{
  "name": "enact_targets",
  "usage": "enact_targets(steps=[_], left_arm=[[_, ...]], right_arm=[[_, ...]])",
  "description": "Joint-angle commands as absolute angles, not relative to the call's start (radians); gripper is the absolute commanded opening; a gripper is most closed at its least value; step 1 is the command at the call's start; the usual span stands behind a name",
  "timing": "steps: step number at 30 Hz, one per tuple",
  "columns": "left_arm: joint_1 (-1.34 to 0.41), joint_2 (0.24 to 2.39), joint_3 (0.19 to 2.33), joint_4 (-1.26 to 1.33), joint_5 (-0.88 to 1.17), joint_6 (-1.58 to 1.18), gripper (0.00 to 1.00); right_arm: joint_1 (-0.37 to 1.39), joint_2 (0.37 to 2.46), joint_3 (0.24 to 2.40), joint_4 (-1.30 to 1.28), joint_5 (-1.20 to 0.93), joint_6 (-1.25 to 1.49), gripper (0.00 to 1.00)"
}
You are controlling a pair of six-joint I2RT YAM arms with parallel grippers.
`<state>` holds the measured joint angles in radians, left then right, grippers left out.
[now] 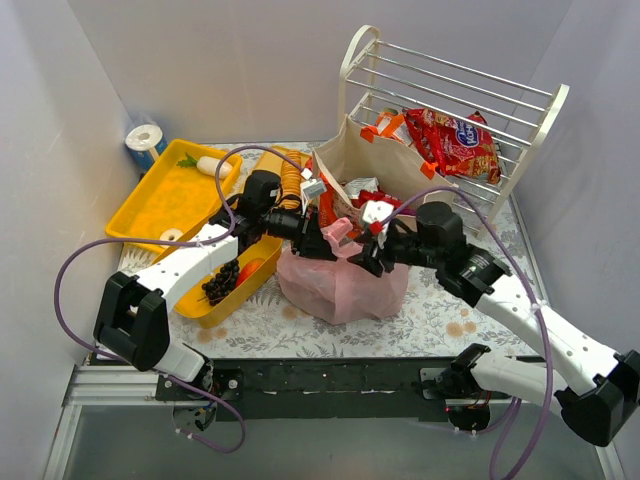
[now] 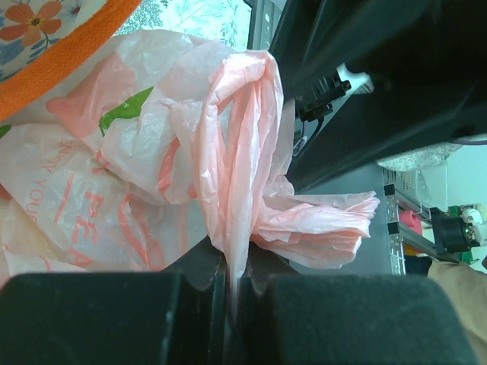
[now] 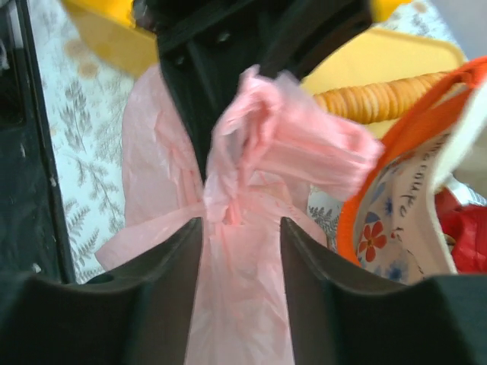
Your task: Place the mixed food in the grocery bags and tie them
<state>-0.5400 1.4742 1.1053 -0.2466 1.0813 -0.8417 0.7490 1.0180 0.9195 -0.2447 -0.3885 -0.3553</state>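
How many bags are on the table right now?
2: a pink bag in the middle, and a beige tote standing just behind it. None looks hidden.

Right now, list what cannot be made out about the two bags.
Pink bag contents: top view, bunched plastic, left gripper and right gripper cover its mouth.
Tote bottom: top view, its own wall hides it.
Whether the right gripper pinches plastic: right wrist view, blurred.

Bright, even light; blurry right wrist view.
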Motion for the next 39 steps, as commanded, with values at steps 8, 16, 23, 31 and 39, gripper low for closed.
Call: enact_targets(steps=[8,16,23,31,39], left_arm=[[-0.541,1.408,1.068,-0.152,1.137,-0.847,0.0],[-0.541,1.402,1.054,-0.123,1.166,-0.857,0.0],[-0.541,1.401,1.048,-0.115,1.186,-0.859,0.0],[-0.541,1.397,1.042,-0.104,1.193,-0.865,0.0],[-0.541,1.407,1.037,-0.087,1.175,-0.888,0.0]], right_arm=[[0.468,0.985,0.922,0.087,-0.667,0.127,0.74],[0.466,1.003,0.798,0.397,-0.758,0.218,0.8],[0.466,1.048,0.784,0.471,-0.79,0.196,0.8],[0.471,1.12,0.795,0.5,-0.83,0.19,0.66],[0.499,1.132,0.766,0.561,-0.812,0.216,0.13]])
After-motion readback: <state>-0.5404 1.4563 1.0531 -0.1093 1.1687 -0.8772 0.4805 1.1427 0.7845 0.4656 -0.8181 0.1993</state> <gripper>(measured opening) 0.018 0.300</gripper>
